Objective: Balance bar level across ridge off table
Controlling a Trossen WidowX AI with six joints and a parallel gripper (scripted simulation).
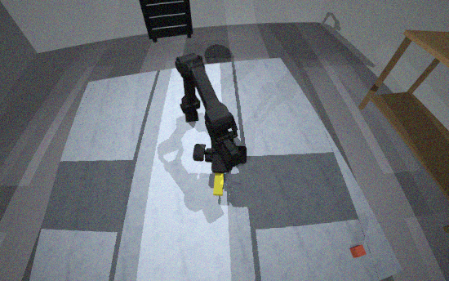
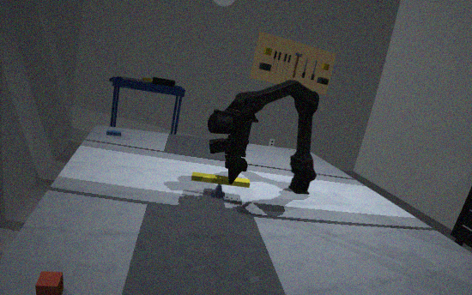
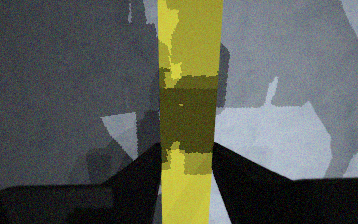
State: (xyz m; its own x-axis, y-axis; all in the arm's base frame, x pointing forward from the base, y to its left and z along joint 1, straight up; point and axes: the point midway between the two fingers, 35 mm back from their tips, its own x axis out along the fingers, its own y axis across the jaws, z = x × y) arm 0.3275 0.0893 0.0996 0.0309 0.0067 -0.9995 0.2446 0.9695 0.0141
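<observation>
The yellow bar [image 1: 219, 185] [image 2: 206, 177] [image 3: 195, 40] is held off the table, close to level. My gripper [image 1: 219, 172] [image 2: 232, 182] [image 3: 185, 148] is shut on it, one finger against each long side, off the bar's middle towards the arm's base. The small dark ridge [image 2: 219, 192] stands on the table under the bar, near the bar's middle in the exterior view. Its top is at or just below the bar's underside; I cannot tell whether they touch. In the wrist view the bar hides most of what lies beneath it.
A red cube [image 1: 357, 251] [image 2: 50, 283] lies on the table far from the bar. A small blue block [image 2: 113, 133] lies near the table's far edge. A wooden shelf [image 1: 412, 118], a black drawer cabinet [image 1: 167, 18] and a blue bench [image 2: 146, 86] stand beyond the table.
</observation>
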